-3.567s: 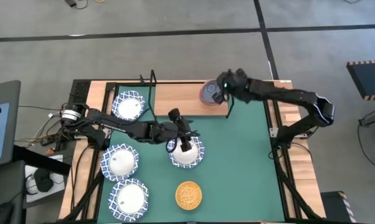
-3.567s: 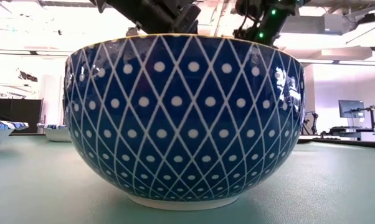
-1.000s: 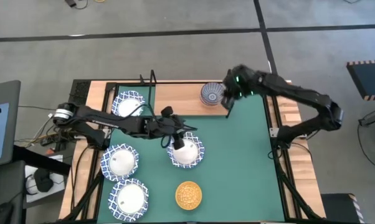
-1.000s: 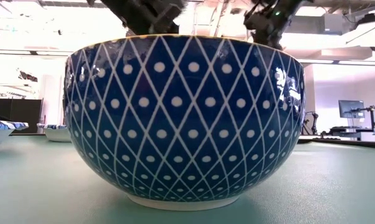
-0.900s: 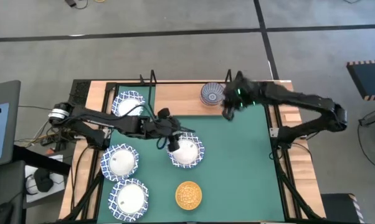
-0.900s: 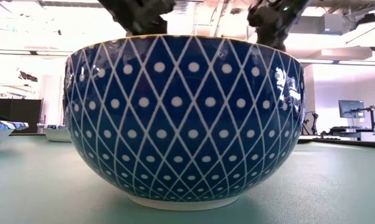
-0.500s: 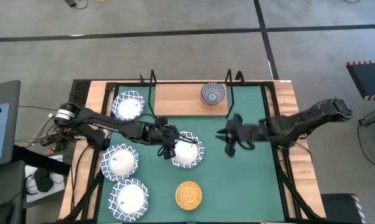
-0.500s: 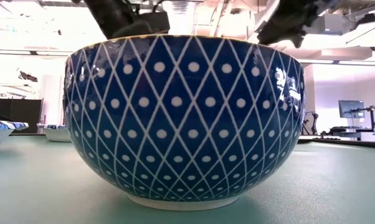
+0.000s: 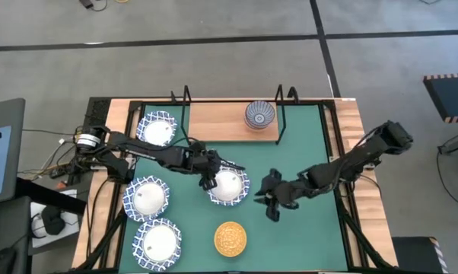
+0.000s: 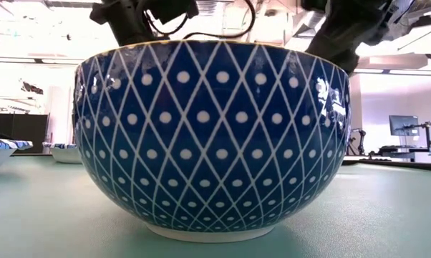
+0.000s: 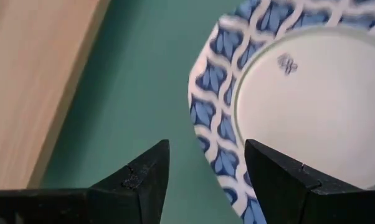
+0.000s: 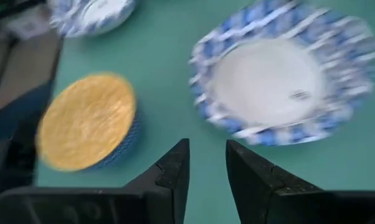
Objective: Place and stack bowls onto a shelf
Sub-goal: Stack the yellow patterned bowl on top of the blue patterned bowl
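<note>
Green mat (image 9: pixel 297 152) covers the middle of the bench (image 9: pixel 352 133), and we see the shelf (image 9: pixel 229 122), a light-wood board with black wire ends, lying along the far edge; on it stands a stack of two small patterned bowls, the blue one on top, near the shelf's right end; a large white bowl with a blue lattice rim (image 9: pixel 156 128) sits just beside the shelf's left end, near the far left corner of the bench; two more of these large bowls (image 9: pixel 146 197) (image 9: pixel 158 240) sit along the left edge towards the near corner; a fourth large bowl (image 9: pixel 229 186) (image 11: pixel 299 106) (image 12: pixel 278 84) stands at the centre of the mat, and the orange-yellow bowl (image 9: pixel 230 238) (image 12: pixel 85 121) sits near it by the near edge; our left hand (image 9: pixel 208 180) (image 11: pixel 206 180) hangs at the left rim of the central bowl, its fingers apart with the rim between them and not clamped on it; our right hand (image 9: pixel 268 204) (image 12: pixel 206 165) hovers over the mat just right of the central bowl, fingers parted and holding nothing; in the low view a dark blue bowl with a white lattice and dots (image 10: pixel 212 136) fills the frame.
</note>
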Available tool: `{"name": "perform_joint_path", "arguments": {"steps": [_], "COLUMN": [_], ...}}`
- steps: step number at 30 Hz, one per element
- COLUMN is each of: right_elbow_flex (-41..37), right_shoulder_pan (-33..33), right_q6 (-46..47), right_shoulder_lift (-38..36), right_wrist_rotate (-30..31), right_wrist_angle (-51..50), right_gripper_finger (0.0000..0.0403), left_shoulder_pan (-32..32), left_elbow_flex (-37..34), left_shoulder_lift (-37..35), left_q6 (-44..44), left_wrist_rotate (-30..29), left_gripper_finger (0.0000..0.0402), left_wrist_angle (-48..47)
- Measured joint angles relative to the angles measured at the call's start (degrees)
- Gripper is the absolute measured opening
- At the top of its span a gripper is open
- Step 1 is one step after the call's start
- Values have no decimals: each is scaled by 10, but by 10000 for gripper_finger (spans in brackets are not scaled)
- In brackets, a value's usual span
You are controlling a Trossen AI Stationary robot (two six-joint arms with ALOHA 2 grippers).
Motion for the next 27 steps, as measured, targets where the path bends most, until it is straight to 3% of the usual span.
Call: {"name": "perform_joint_path", "arguments": {"steps": [2,5,11,17,27], "right_elbow_flex": [12,31,38,39,39], "right_shoulder_pan": [-6,-15,-13,2,5], "right_q6": [-3,4,36,55,66], "right_shoulder_lift": [25,42,22,-11,-21], "right_wrist_rotate": [-39,-46,33,89,89], "right_wrist_angle": [-1,-35,-93,-98,-127], "right_gripper_finger": [145,164,185,187,187], "left_shoulder_pan": [-3,-21,-108,-168,-177], "left_elbow_flex": [0,0,1,16,76], "left_shoulder_lift": [-9,-15,8,63,121], "left_q6": [-4,-10,23,3,-9], "left_wrist_rotate": [18,82,222,195,217], "left_gripper_finger": [194,194,194,194,194], "left_wrist_angle": [4,53,155,195,163]}}
